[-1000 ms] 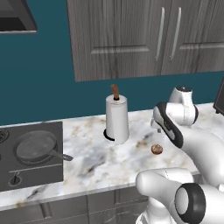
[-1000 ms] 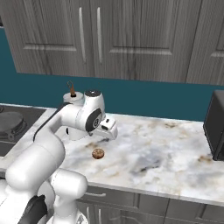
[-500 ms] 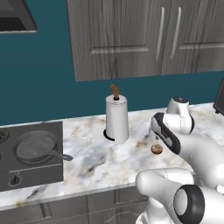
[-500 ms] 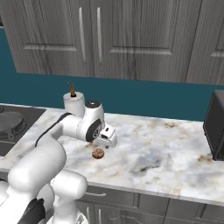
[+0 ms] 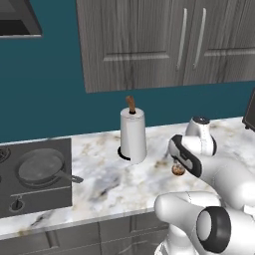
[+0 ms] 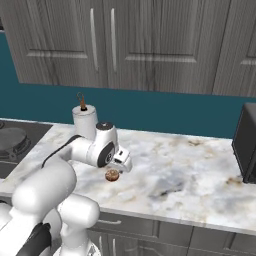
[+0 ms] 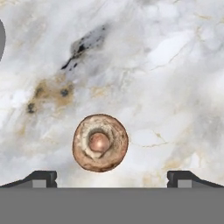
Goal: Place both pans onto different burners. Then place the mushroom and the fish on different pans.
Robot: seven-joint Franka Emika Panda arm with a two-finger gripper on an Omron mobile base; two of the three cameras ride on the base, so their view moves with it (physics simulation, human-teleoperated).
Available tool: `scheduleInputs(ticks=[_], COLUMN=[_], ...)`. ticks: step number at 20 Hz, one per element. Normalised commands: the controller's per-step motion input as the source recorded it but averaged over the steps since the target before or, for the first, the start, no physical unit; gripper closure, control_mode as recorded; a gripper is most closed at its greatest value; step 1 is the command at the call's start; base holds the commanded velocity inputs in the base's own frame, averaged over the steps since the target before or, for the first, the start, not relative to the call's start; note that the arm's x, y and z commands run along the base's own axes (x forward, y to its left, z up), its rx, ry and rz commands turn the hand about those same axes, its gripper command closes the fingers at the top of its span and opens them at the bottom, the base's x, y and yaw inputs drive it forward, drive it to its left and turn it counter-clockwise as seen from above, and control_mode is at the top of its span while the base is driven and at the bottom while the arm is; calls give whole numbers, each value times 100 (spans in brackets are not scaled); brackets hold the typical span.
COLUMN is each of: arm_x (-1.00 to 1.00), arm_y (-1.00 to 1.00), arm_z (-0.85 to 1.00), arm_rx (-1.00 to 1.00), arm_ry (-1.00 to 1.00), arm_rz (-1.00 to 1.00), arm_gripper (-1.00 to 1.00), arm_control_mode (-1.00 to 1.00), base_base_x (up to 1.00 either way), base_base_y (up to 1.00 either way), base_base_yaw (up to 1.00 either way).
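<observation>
Gripper above mushroom, jaws wide apart.
The mushroom lay on the marble counter, just beyond the finger tips and untouched. One pan sat on a burner of the cooktop.

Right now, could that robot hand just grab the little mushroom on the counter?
Probably yes. The gripper hangs open right above the mushroom, the finger tips just short of it, and the marble counter around it is bare, so nothing seems to block the way down.
</observation>
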Motion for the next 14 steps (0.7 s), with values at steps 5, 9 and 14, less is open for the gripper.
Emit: scheduleInputs(ticks=[5,9,14], arm_x=[13,11,13], arm_y=[5,0,0], arm_z=[-10,-2,-13], arm_rx=[0,0,0], arm_ry=[0,0,0], arm_rz=[0,0,0], arm_gripper=[-100,-100,-100], arm_control_mode=[-100,-100,-100], base_base_x=[0,0,0], base_base_y=[0,0,0], base_base_yaw=[0,0,0])
